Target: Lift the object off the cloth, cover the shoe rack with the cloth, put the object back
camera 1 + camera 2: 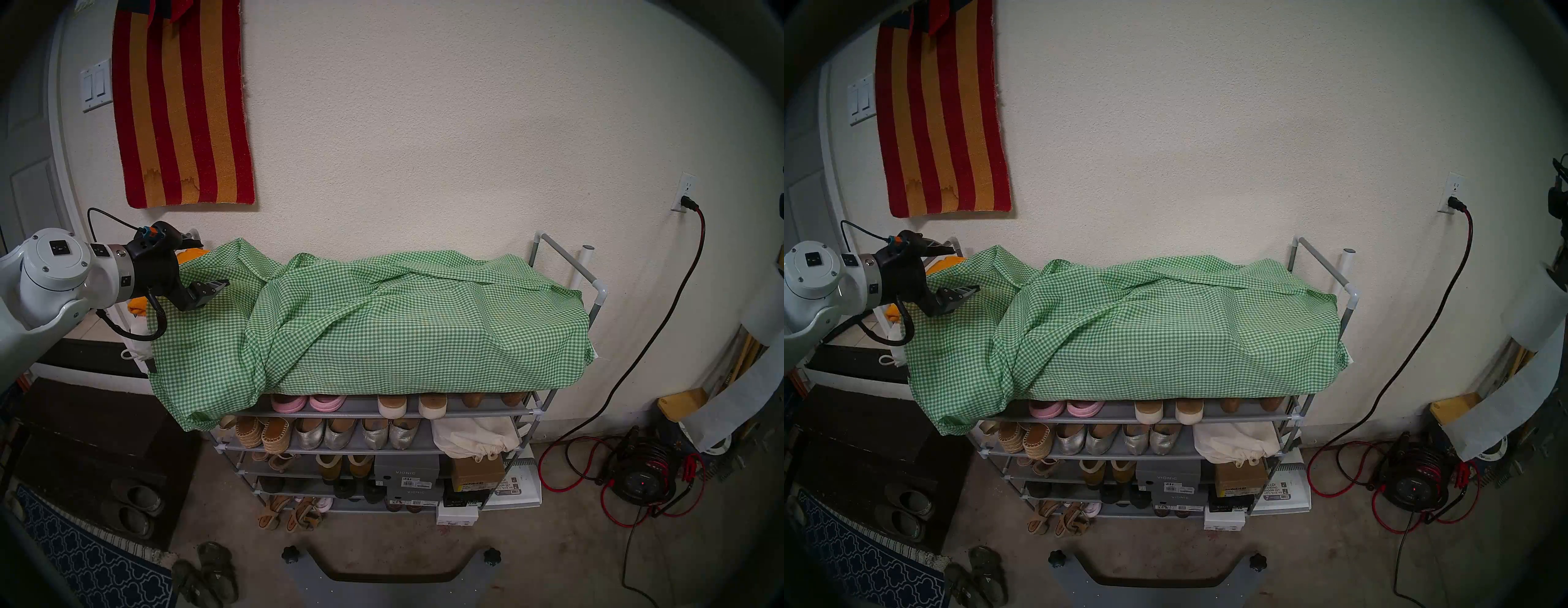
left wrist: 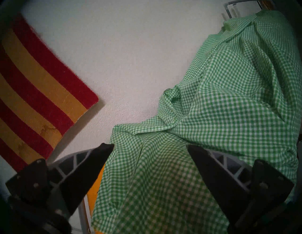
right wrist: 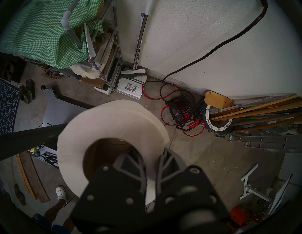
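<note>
Closest to the right wrist camera is the right gripper (image 3: 151, 165), and its two fingers are pressed together on the wall of the paper roll (image 3: 112, 130), one finger inside the brown cardboard core and one outside. In the head views this roll (image 1: 1535, 314) hangs high at the right edge, well apart from the rack, and a loose sheet trails down from it.

The green-and-white checked cloth (image 1: 382, 331) lies over the top of the shoe rack (image 1: 526, 412). It is wrinkled, and on the left side it hangs down to about the second shelf. The lower shelves with shoes and boxes are not covered.

The left gripper (image 1: 203, 271) is above the left end of the cloth. Its fingers (image 2: 98, 156) stand wide apart and they hold nothing; I cannot tell if they touch the fabric. A folded orange cloth (image 1: 138, 308) shows beside it.
</note>
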{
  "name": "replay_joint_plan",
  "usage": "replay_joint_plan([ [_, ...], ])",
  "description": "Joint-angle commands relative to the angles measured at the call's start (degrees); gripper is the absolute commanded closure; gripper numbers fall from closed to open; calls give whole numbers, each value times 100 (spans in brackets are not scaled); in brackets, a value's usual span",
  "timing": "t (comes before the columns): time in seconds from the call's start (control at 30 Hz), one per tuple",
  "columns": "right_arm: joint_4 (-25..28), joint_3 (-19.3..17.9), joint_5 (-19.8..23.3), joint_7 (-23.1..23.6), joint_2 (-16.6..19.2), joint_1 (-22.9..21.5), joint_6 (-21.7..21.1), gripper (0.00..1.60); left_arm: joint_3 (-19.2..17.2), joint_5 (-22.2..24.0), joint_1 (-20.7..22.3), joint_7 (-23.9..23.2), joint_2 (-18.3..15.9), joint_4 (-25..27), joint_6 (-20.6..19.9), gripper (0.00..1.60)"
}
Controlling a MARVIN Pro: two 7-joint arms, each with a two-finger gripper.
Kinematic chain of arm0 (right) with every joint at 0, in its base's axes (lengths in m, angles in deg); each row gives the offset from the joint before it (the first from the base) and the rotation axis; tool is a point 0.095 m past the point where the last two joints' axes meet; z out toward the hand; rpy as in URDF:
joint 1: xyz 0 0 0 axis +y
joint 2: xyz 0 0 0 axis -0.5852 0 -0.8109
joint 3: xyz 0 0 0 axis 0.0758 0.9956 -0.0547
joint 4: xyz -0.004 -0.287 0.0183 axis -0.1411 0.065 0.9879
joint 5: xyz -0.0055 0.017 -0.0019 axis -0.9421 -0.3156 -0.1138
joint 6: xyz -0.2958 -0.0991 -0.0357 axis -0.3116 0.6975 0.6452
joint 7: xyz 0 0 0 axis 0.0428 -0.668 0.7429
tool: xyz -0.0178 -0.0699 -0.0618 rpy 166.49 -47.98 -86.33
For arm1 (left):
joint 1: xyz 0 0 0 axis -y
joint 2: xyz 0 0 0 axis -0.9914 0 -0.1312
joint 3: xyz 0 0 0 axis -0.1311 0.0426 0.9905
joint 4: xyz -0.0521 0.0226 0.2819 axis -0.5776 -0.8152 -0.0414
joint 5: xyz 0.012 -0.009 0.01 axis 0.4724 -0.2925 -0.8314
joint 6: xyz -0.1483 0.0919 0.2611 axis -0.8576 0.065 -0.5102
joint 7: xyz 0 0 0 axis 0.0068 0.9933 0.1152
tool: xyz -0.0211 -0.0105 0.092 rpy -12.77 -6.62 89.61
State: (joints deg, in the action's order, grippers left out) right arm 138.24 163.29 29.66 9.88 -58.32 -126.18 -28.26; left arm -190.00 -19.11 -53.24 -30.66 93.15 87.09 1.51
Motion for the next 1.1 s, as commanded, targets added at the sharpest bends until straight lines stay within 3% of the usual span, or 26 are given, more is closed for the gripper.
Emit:
replay_joint_plan([
  [0.0, -28, 0, -4, -16, -23, -11, -5, 160, 101, -118, 62, 14, 14, -19, -111, 0],
  [0.67, -36, 30, 41, -20, -49, 12, 38, 160, 364, -336, 410, -48, 14, -199, -460, 0],
  [0.7, -37, 33, 45, -20, -51, 15, 42, 160, 384, -346, 446, -81, 14, -208, -486, 41],
  [0.77, -38, 36, 50, -20, -54, 17, 45, 160, 401, -354, 485, -128, 14, -222, -514, 60],
  [0.83, -39, 38, 53, -21, -56, 18, 47, 160, 415, -363, 508, -156, 14, -230, -532, 57],
  [0.9, -39, 42, 57, -21, -59, 21, 51, 160, 444, -376, 539, -200, 14, -244, -559, 67],
  [0.97, -40, 45, 62, -22, -61, 23, 55, 160, 478, -390, 565, -239, 14, -256, -581, 120],
  [1.03, -41, 48, 66, -22, -64, 25, 58, 160, 510, -406, 589, -266, 14, -261, -596, 160],
  [1.07, -42, 50, 69, -22, -65, 26, 60, 160, 528, -415, 608, -280, 14, -265, -605, 160],
])
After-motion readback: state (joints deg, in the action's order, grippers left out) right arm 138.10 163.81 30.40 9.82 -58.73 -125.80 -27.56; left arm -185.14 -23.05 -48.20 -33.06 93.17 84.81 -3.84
